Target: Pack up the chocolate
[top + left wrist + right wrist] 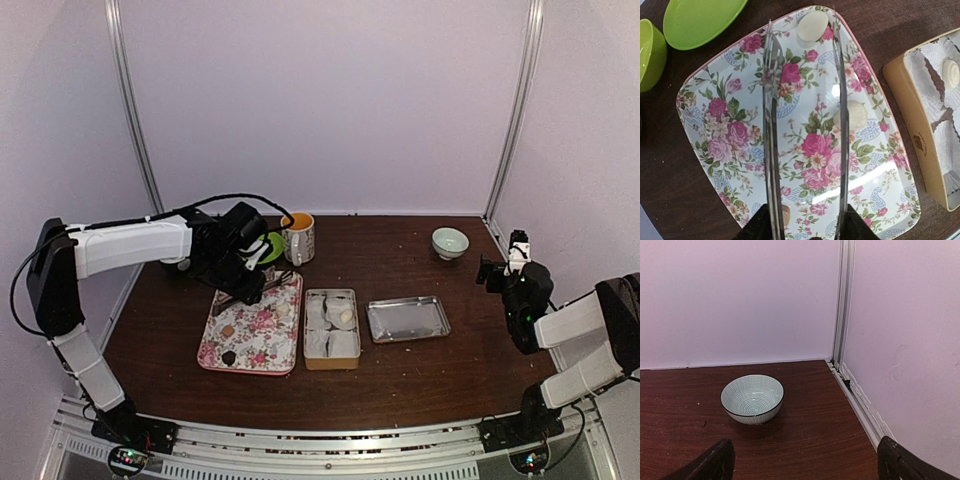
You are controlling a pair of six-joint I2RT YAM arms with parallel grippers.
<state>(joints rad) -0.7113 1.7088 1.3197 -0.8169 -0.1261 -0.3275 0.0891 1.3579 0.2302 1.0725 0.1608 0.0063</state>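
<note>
The chocolate (229, 357), a tiny dark lump, lies at the near end of the floral tray (268, 345), with a tan piece (228, 330) just beyond it. My left gripper (238, 297) hovers part open, holding metal tongs, over the tray's far end, well short of the chocolate. In the left wrist view my left gripper (801, 25) holds the metal tongs, their arms spread over the floral tray (715, 125), with two pale round sweets (854, 116) and a tan piece (783, 215) nearby; the chocolate is out of that view. My right gripper (497, 270) is open and empty at the far right.
A tan tin (332, 328) with white paper liners, one holding a pale round sweet, sits right of the tray, also in the left wrist view (935, 135). A metal lid (408, 319) lies further right. A mug (298, 238), a green plate (700, 20), a green bowl (649, 55) and a pale bowl (752, 399) stand behind.
</note>
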